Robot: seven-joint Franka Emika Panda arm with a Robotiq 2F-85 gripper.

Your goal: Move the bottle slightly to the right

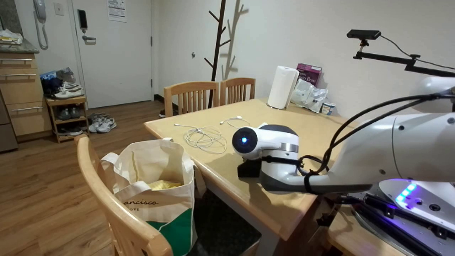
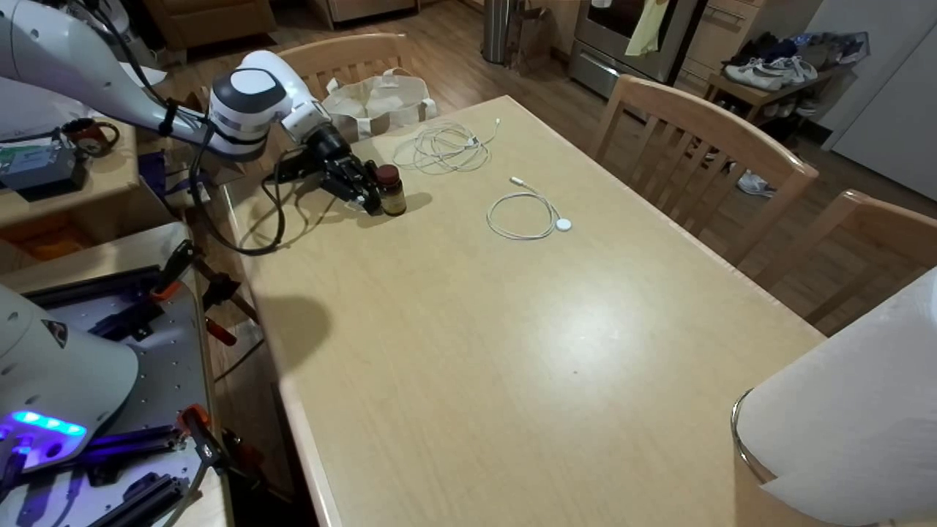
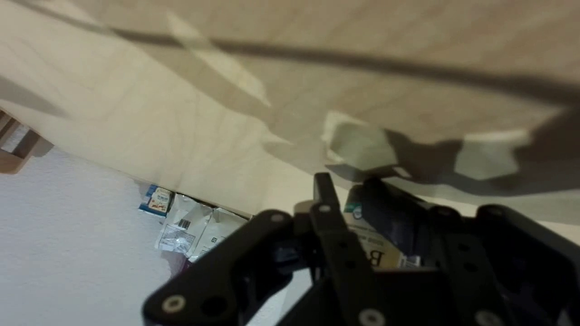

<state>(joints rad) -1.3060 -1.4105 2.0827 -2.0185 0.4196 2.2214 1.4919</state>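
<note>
The small brown bottle (image 2: 394, 202) with a dark red-brown cap stands upright on the table, near the edge by the robot, in an exterior view. My gripper (image 2: 370, 192) is low and tilted right beside it, fingers against or very near its side. In the wrist view, the gripper's (image 3: 348, 182) black fingers stand apart. The bottle's pale yellow label (image 3: 383, 254) shows upside down in the gap, partly covered by the fingers. A sliver of table shows between one fingertip and the bottle. I cannot tell whether the fingers touch it. In the remaining exterior view the arm hides the bottle.
A coiled white cable (image 2: 444, 148) and a looped charging cable (image 2: 523, 217) lie on the table (image 2: 468, 344). A paper towel roll (image 1: 283, 87), plastic packets (image 1: 308, 96) and a small tub (image 1: 327, 108) stand by the wall. A tote bag (image 1: 156, 199) sits on a chair at the table edge.
</note>
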